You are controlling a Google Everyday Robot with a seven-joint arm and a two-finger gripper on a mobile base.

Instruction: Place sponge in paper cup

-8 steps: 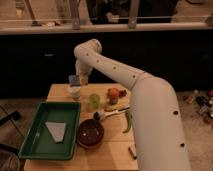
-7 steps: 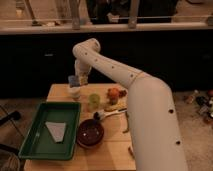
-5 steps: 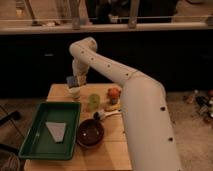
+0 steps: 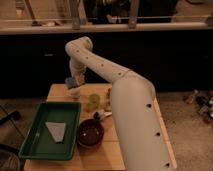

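Note:
The small blue sponge (image 4: 70, 81) is held in my gripper (image 4: 74, 81), at the far left of the wooden table (image 4: 112, 155). The white paper cup (image 4: 74, 92) stands directly below the sponge, near the table's back left corner. The sponge sits just above the cup's rim; I cannot tell whether they touch. My white arm (image 4: 125, 100) reaches in from the lower right and hides the right part of the table.
A translucent green cup (image 4: 93, 100) stands right of the paper cup. A dark red-brown bowl (image 4: 90, 134) sits in front. A green tray (image 4: 30, 142) holds a grey folded cloth (image 4: 56, 131). An orange item (image 4: 107, 93) lies by my arm.
My arm has swung a little to the left, and the gripper with the sponge stays over the paper cup.

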